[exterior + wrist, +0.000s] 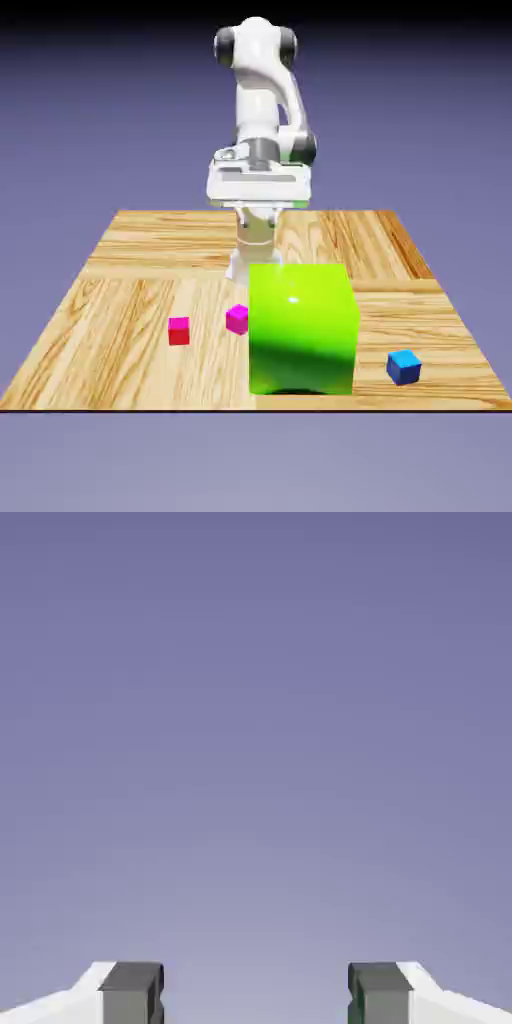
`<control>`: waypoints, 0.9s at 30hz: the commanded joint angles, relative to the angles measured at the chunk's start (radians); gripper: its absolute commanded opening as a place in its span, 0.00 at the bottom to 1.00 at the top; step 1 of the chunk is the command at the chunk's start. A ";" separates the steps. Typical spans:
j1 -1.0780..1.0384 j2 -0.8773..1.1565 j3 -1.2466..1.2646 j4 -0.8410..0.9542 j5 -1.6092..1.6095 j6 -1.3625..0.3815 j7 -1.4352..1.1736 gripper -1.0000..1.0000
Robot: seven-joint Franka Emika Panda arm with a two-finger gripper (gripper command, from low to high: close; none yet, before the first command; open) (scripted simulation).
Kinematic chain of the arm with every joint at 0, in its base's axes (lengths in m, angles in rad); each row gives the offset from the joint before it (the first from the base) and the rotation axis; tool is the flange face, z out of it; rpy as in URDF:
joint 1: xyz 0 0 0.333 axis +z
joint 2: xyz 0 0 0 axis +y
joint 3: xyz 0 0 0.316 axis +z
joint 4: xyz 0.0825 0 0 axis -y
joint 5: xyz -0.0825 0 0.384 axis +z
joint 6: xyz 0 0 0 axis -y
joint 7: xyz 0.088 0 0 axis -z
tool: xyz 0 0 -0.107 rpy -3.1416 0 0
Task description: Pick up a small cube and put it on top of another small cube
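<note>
The small red cube [179,330] rests on the wooden table [120,300], toward the exterior view's left. Another small cube, the blue one [404,366], lies near the front edge on the exterior view's right. My gripper [258,188] hangs high above the table's far side, well apart from both cubes. In the hand view my gripper [255,997] is open: the two grey fingertips [131,992] stand wide apart with only the plain backdrop between them. No cube shows in the hand view.
A big glossy green block [303,328] stands between the red and blue cubes. A tiny magenta cube [237,319] sits right beside the block's left face. The arm's base rises behind the block.
</note>
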 commanded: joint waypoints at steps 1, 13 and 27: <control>-0.007 0.036 -0.016 0.012 -0.011 -0.032 -0.016 0.50; -0.097 0.471 -0.207 0.150 -0.140 -0.418 -0.210 0.50; -0.179 0.872 -0.281 0.199 -0.182 -0.405 -0.317 0.00</control>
